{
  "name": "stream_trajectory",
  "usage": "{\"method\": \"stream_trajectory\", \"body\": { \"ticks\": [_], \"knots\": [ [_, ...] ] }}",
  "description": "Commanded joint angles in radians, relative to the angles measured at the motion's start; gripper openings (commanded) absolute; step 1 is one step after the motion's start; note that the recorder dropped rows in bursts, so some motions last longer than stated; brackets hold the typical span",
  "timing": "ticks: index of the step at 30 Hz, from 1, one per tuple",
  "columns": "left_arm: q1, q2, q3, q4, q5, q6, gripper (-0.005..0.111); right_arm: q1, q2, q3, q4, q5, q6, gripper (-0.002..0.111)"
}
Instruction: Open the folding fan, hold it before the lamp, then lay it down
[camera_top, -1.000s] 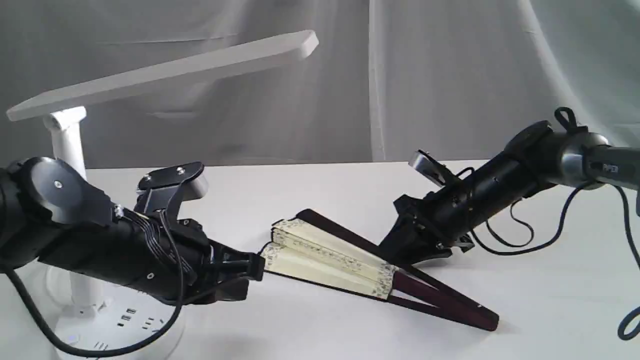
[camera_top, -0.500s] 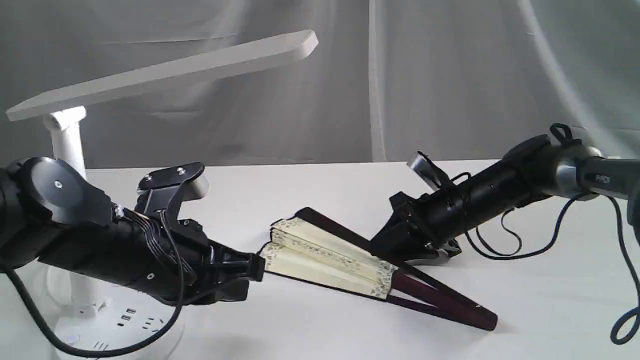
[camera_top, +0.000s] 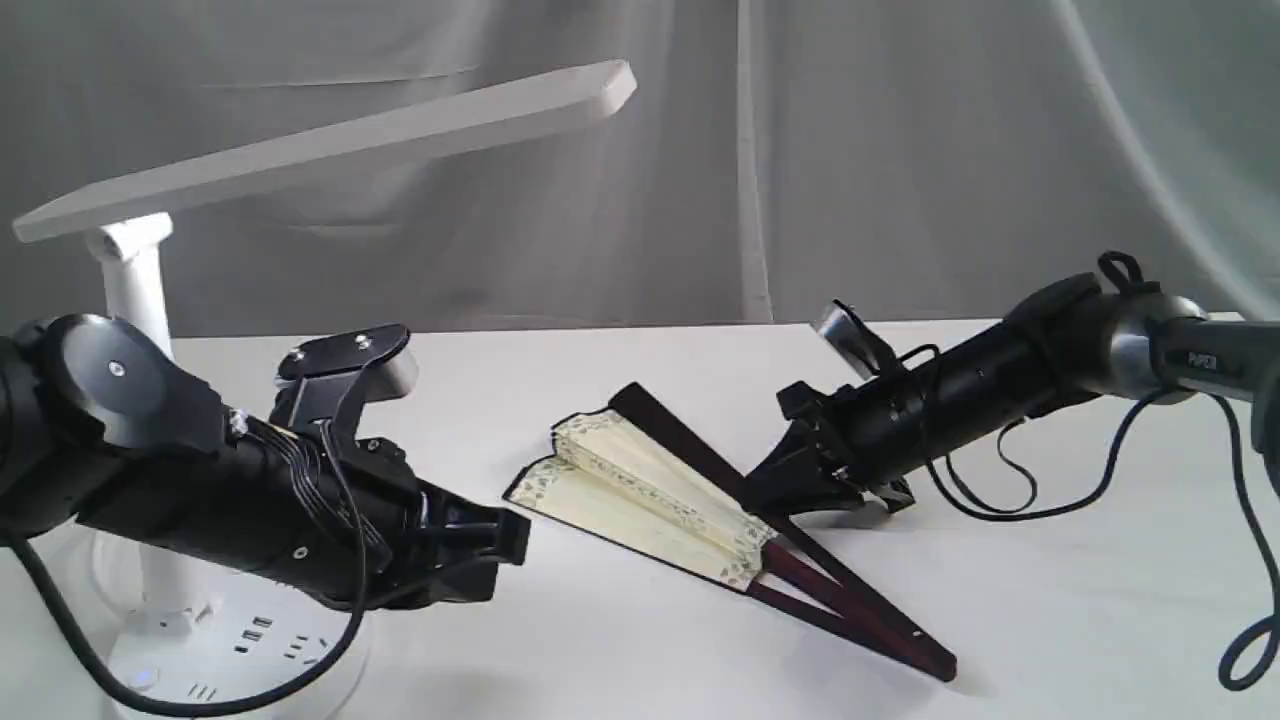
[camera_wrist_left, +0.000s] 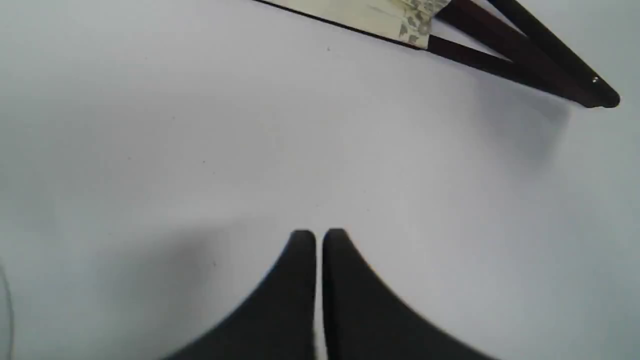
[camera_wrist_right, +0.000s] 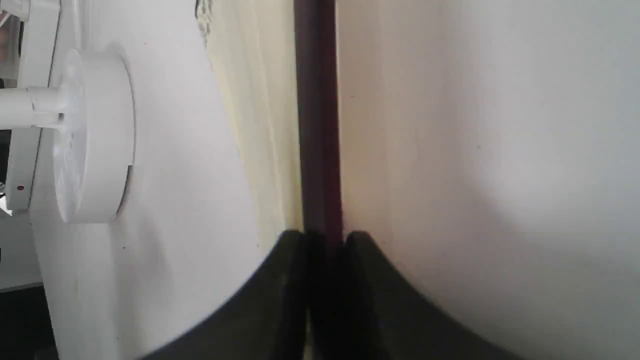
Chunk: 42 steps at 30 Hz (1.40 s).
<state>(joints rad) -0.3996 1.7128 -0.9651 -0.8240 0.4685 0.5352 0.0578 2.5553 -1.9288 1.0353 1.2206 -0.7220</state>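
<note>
The folding fan (camera_top: 640, 495) is pictured partly spread on the white table (camera_top: 1080, 600), with only a few cream pleats fanned out. One dark maroon guard is clamped between the fingers of the right gripper (camera_wrist_right: 322, 235), which are pressed tight on the wood beside the pleated paper. From that grip the paper leaf is laid out ahead of the right gripper, toward the left gripper (camera_top: 505, 540). The riveted end of the ribs is left behind the grip, resting on the table on the side away from the left arm.

The left gripper is held well above the table, and its fingers (camera_wrist_left: 302, 245) are drawn together with only a sliver of light between them. Nothing is held in them. The fan's nearer guard and floral border are seen ahead of these fingertips, close by but not touched.

The lamp (camera_top: 350, 140) is stood on the left arm's side, its round base partly covered by that arm and its long flat head stretched above it. From the right gripper the lamp is well apart, with its base seen beyond the fan's paper. A pale draped cloth (camera_top: 900, 150) is hung behind the scene.
</note>
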Motion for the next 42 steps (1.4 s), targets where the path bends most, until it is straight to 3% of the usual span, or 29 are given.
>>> {"method": "stream_trajectory", "body": {
  "ticks": [1, 8, 13, 17, 23, 28, 31, 32, 34, 36, 42],
  "knots": [
    [0.002, -0.003, -0.006, -0.001, -0.009, 0.045, 0.002, 0.000, -0.001, -0.005, -0.002, 0.000, -0.009, 0.000],
    [0.000, -0.080, 0.039, -0.009, -0.040, 0.132, 0.002, 0.000, -0.006, -0.005, 0.073, 0.000, -0.049, 0.000],
    [0.000, -0.194, 0.166, -0.049, -0.170, 0.217, 0.002, 0.000, -0.022, -0.005, 0.087, 0.000, -0.049, 0.000],
    [0.000, -0.284, 0.271, -0.259, -0.293, 0.414, 0.002, 0.000, -0.037, -0.005, 0.094, 0.000, -0.049, 0.000],
    [0.000, -0.385, 0.367, -0.570, -0.230, 0.804, 0.002, 0.000, -0.049, -0.005, 0.124, 0.000, -0.036, 0.000],
    [0.000, -0.472, 0.424, -0.606, -0.232, 0.960, 0.002, 0.000, -0.049, -0.005, 0.131, 0.000, -0.026, 0.000],
    [0.000, -0.506, 0.430, -0.651, -0.243, 0.728, 0.002, 0.000, -0.049, -0.005, 0.131, 0.000, -0.026, 0.000],
    [0.000, -0.513, 0.430, -0.641, -0.228, 0.596, 0.002, 0.000, -0.049, -0.005, 0.131, 0.000, -0.024, 0.000],
    [0.000, -0.514, 0.428, -0.563, -0.138, 0.481, 0.001, 0.000, -0.049, -0.005, 0.131, 0.000, -0.011, 0.000],
    [0.000, -0.505, 0.418, -0.415, -0.037, 0.345, 0.000, 0.000, -0.049, -0.005, 0.131, 0.000, -0.011, 0.000],
    [0.000, -0.470, 0.311, 0.399, 0.199, -0.221, 0.000, 0.000, -0.049, -0.005, 0.131, 0.000, -0.009, 0.000]
  ]
}}
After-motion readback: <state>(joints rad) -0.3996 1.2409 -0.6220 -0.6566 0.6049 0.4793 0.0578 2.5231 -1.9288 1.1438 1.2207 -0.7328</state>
